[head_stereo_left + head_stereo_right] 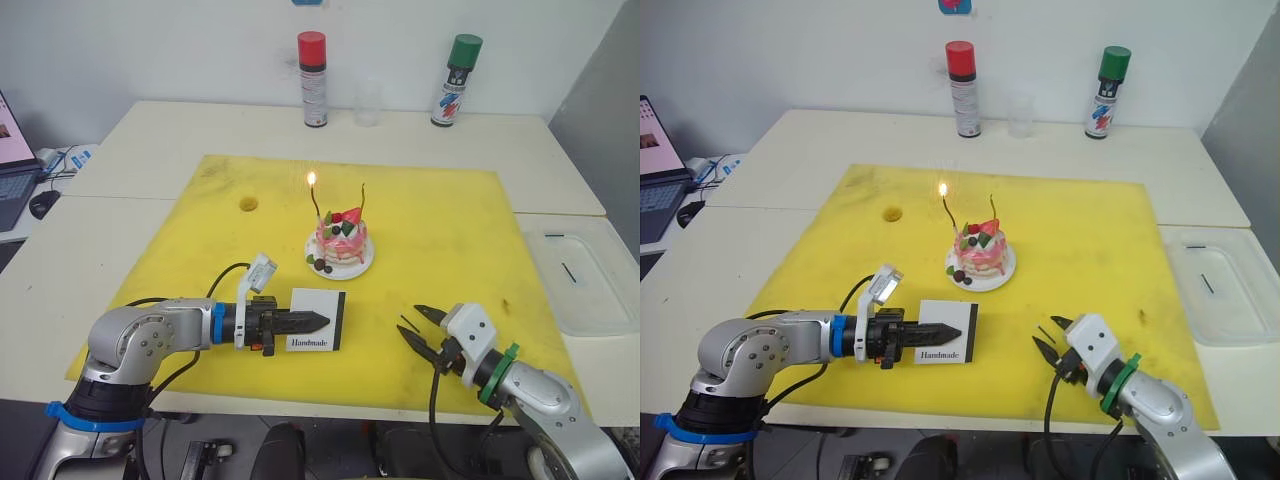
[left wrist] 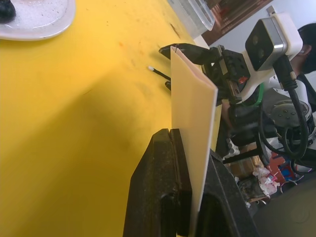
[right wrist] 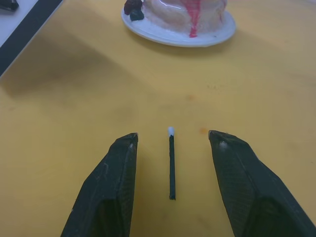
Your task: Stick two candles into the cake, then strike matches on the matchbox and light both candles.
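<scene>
On the yellow mat the cake sits at the centre on its white plate, two candles standing in it, one lit and one unlit. Nearer the robot, the left gripper pinches the matchbox, holding it roughly flat above the mat. To its right, the right gripper hovers with fingers spread around a match lying flat on the mat.
</scene>
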You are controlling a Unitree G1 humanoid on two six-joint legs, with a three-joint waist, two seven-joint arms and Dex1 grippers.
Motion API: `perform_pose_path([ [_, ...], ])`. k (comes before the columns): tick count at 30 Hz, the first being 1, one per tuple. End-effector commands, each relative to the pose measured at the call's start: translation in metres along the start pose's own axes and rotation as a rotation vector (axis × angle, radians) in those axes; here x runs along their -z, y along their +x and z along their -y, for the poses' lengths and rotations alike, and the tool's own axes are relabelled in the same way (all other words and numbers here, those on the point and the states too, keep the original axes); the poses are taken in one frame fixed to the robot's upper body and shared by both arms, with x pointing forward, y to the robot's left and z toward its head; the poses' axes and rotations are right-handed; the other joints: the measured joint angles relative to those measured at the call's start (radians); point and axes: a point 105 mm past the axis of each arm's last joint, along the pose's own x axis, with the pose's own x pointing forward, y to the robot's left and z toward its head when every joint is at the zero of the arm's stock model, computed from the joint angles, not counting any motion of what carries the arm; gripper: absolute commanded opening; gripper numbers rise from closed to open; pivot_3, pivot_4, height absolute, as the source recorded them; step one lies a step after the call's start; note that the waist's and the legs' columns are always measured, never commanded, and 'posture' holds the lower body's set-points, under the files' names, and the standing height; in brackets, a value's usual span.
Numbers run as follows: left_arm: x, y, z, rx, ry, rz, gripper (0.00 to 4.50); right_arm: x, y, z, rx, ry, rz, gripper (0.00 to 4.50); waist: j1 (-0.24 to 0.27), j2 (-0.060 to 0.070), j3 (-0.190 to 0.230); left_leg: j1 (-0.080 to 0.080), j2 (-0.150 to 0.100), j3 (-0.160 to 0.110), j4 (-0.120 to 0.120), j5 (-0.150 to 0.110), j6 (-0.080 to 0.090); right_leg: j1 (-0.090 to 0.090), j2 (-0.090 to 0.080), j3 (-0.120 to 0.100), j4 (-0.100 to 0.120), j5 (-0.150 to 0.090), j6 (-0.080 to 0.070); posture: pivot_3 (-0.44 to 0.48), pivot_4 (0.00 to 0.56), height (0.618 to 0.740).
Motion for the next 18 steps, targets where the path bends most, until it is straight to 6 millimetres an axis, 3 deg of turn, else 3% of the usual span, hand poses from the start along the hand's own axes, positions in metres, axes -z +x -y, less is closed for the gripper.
perform_pose_path([
  [1,-0.003,0.002,0.008,0.036,0.021,-0.003,0.0,-0.008,0.001,-0.001,0.003,0.009,0.023,2.36,0.0,0.0,0.0,0.0,0.0,0.0,0.0,0.0,0.0,0.0,0.0,0.0,0.0,0.0,0.0,0.0,0.15,0.724],
  [10,-0.003,0.003,0.008,0.039,0.02,-0.002,0.0,0.001,0.006,0.001,0.057,0.087,-0.009,2.36,0.001,0.0,0.0,0.0,0.0,0.0,0.0,0.0,0.0,0.0,0.0,0.0,0.0,0.0,0.0,0.0,0.15,0.724],
  [13,-0.004,0.003,0.008,0.038,0.021,-0.002,0.0,0.005,0.004,0.001,0.058,0.083,-0.024,1.81,0.001,0.0,0.0,0.0,0.0,0.0,0.0,0.0,0.0,0.0,0.0,0.0,0.0,0.0,0.0,0.0,0.15,0.724],
  [18,-0.004,0.004,0.008,0.037,0.021,0.0,0.0,0.007,0.001,0.001,0.06,0.064,-0.032,0.05,0.002,0.0,0.0,0.0,0.0,0.0,0.0,0.0,0.0,0.0,0.0,0.0,0.0,0.0,0.0,0.0,0.15,0.724],
])
